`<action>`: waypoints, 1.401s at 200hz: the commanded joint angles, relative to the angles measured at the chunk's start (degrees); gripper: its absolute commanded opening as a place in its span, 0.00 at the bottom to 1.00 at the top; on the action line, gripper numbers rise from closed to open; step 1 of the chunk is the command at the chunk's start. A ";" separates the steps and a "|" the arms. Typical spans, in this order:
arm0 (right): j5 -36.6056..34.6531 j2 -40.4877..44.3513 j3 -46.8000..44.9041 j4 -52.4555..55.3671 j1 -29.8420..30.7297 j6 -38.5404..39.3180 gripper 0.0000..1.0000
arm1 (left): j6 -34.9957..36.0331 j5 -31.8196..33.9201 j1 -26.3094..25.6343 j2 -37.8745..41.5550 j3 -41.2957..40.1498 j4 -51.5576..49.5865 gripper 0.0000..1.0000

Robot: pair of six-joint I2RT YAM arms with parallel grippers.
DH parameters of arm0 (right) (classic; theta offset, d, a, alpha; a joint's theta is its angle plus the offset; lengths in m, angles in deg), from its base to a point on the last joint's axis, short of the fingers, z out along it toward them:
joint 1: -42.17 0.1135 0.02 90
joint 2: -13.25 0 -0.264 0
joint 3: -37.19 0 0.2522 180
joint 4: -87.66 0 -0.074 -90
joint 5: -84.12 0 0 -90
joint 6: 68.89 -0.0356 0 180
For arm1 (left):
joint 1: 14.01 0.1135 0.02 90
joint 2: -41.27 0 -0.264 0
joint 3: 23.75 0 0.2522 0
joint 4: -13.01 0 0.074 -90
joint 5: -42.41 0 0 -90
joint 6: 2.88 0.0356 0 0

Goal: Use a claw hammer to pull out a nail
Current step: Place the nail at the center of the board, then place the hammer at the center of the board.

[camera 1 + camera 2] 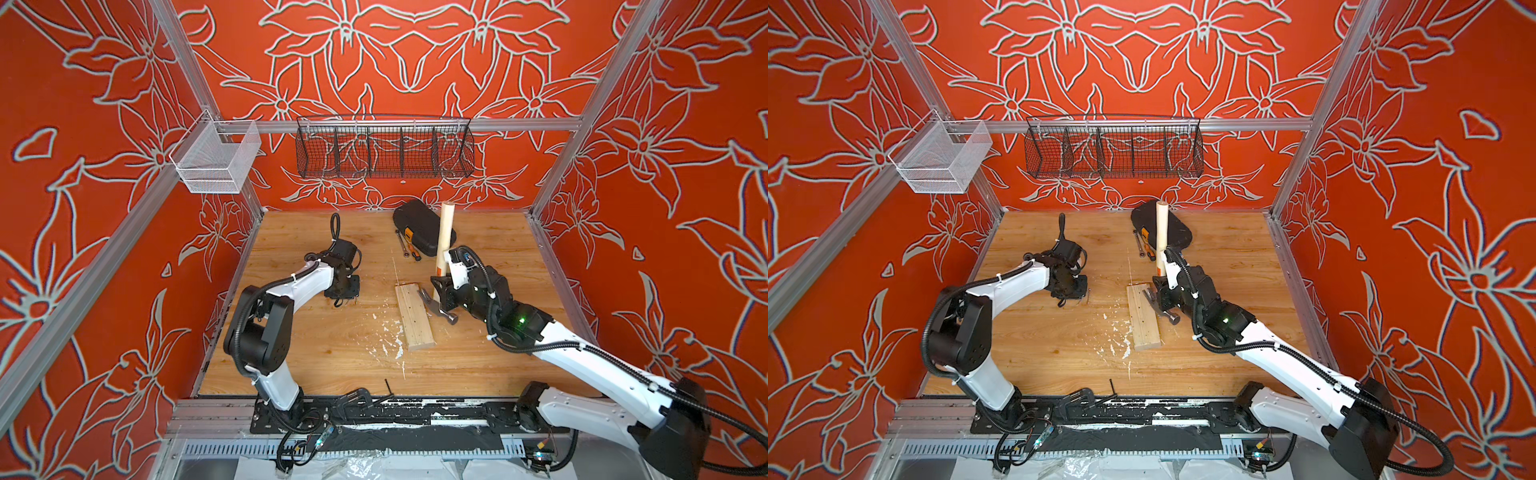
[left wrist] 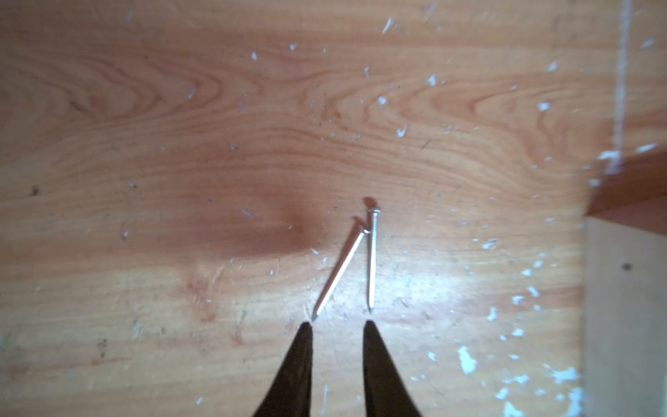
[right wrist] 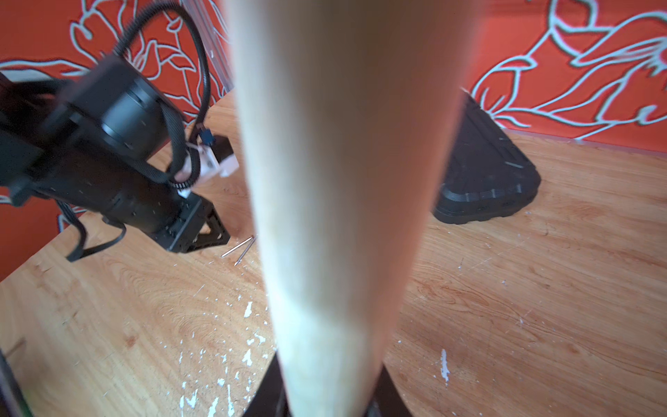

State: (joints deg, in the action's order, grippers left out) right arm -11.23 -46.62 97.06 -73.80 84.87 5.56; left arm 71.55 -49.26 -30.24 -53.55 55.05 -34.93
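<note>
The claw hammer [image 1: 443, 232] stands almost upright near the middle of the surface [image 1: 324, 353], with its steel head down at the edge of a wooden block [image 1: 415, 324]. The right gripper [image 1: 439, 287] is closed around the lower handle. Well apart, the left gripper [image 2: 337, 322] is a little open and holds nothing. Two nails [image 2: 341, 270] lie flat on the surface just before its tips.

Both top views look steeply down from high above the table's [image 1: 311, 365] near edge toward its far edge, covering the whole tabletop; the left wrist view faces straight down, close over two loose nails [image 2: 373, 260]; the right wrist view, very near the claw hammer's [image 3: 343, 180] handle, shares those nails.
</note>
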 commanded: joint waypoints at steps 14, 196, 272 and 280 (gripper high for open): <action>5.26 -0.31 2.78 -8.02 -0.08 -0.19 0.00 | -1.87 -7.58 -0.20 11.06 -2.00 4.10 0.45; 25.68 -8.81 2.15 -13.91 0.01 -3.93 0.00 | -3.47 -35.51 -4.23 24.21 -1.52 27.71 0.83; 26.16 -11.72 3.58 -13.30 1.65 -3.85 0.00 | -2.67 -36.06 -8.09 19.90 3.04 27.62 0.83; 25.85 -12.13 3.97 -12.89 1.89 -3.54 0.00 | -2.21 -34.73 -8.79 19.70 3.78 26.66 0.83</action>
State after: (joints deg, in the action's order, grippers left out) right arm 13.62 -58.41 97.10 -81.76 85.96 2.61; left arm 67.98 -84.32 -37.32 -33.12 56.10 -8.04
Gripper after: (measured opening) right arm 0.240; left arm 0.826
